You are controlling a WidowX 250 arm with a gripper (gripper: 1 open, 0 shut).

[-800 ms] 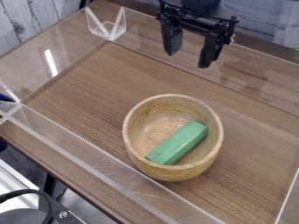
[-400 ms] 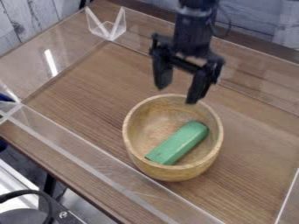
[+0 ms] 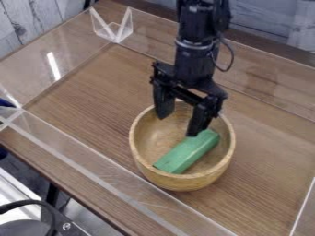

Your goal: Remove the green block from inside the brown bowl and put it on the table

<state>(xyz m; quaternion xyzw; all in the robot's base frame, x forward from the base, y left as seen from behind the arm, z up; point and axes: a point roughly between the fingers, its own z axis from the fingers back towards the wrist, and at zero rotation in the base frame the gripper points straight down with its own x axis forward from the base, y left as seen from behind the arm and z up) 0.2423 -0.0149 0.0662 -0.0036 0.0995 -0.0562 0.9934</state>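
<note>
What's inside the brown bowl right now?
The green block lies inside the brown bowl, on its speckled floor. The open gripper reaches down over the far rim, and its fingers cover part of the bowl's back wall.

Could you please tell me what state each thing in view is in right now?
Black robot gripper: open, pointing down over the bowl, holding nothing.
Small bright green rectangular block: lying inside the bowl, not gripped.
Round light-tan wooden bowl: upright on the table.
Brown wood-grain table: bears the bowl.

One green block (image 3: 189, 153), one brown bowl (image 3: 150, 158)
</note>
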